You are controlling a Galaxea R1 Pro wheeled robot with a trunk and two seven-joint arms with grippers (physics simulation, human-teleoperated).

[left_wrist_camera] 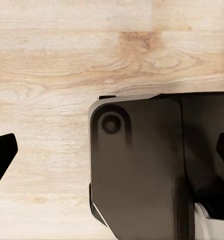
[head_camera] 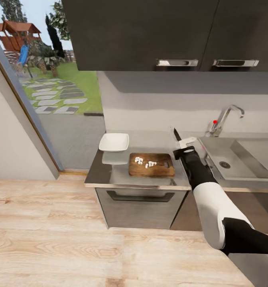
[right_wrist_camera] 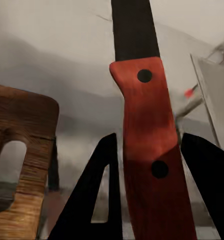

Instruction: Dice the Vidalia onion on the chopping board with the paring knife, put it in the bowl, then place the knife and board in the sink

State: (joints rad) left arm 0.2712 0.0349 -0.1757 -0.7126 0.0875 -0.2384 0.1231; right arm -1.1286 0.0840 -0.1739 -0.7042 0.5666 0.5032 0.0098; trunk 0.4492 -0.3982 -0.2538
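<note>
We hold the paring knife (right_wrist_camera: pixel 147 145) pinched in our right gripper (head_camera: pixel 184 148), blade up; diced onion (head_camera: pixel 145 162) lies left on the chopping board (head_camera: pixel 152 165), the bowl (head_camera: pixel 114 142) beyond.

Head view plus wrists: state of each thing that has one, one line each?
paring knife: gripped by the handle, blade up, off the board.
right gripper: shut on the paring knife.
left gripper: open over the floor.
chopping board: flat on the countertop, white onion pieces on it.
bowl: upright, empty.
sink: looks empty.
upper cabinet doors: closed.
</note>
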